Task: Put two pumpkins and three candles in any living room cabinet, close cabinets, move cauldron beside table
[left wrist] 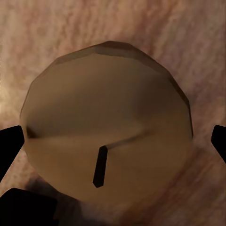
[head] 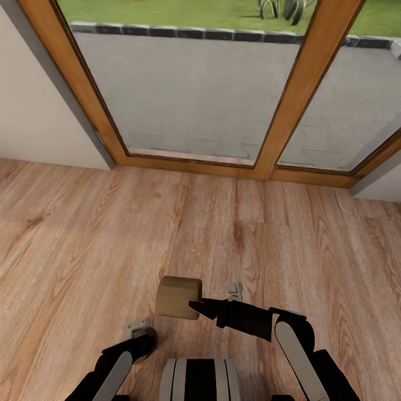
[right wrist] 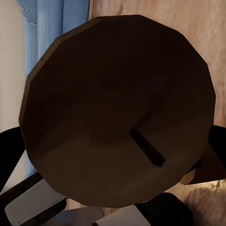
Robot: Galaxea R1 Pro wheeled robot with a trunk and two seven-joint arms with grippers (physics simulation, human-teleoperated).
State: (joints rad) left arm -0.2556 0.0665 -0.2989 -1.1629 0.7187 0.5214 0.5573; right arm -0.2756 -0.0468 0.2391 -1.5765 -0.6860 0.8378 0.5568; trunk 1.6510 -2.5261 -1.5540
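Note:
In the head view a beige candle (head: 178, 298) hangs above the plank floor, and my right gripper (head: 196, 306) is shut on it from the right. The right wrist view looks onto that candle's shaded round top (right wrist: 117, 103) and dark wick, with black fingers (right wrist: 9, 155) at either side. Low at the left, my left gripper (head: 139, 329) is shut on a second candle (head: 148, 337), mostly hidden by the fingers. Its tan top (left wrist: 108, 127) and wick face the left wrist camera, between the dark fingertips (left wrist: 9, 146). Pumpkins, cabinet, cauldron and table are out of view.
Wood-framed glass doors (head: 189, 100) stand straight ahead, with a paved terrace and grass outside. A white wall (head: 33, 111) adjoins them at the left. Light wood plank floor (head: 167, 223) stretches between me and the doors. Blue fabric (right wrist: 52, 23) shows behind the right-hand candle.

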